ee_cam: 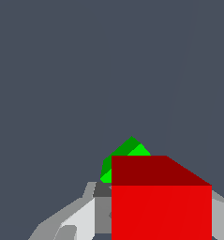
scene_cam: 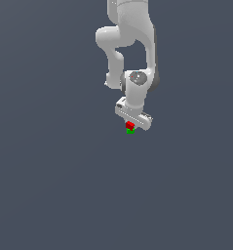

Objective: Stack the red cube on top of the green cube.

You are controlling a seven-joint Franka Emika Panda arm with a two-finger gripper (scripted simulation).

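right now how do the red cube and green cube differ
The red cube is red and sits between the fingers; the green cube is green and untouched. In the exterior view, red is directly above green. Both look like plain cubes of similar size.

The red cube [scene_cam: 129, 125] is sitting directly above the green cube [scene_cam: 130, 131], the two touching or nearly so; which cannot be told. Both are tiny, plain and solid-coloured. In the wrist view the red cube [ee_cam: 161, 206] is filling the foreground, hiding most of the green cube [ee_cam: 125, 157], whose corner is peeking out behind, turned relative to it.
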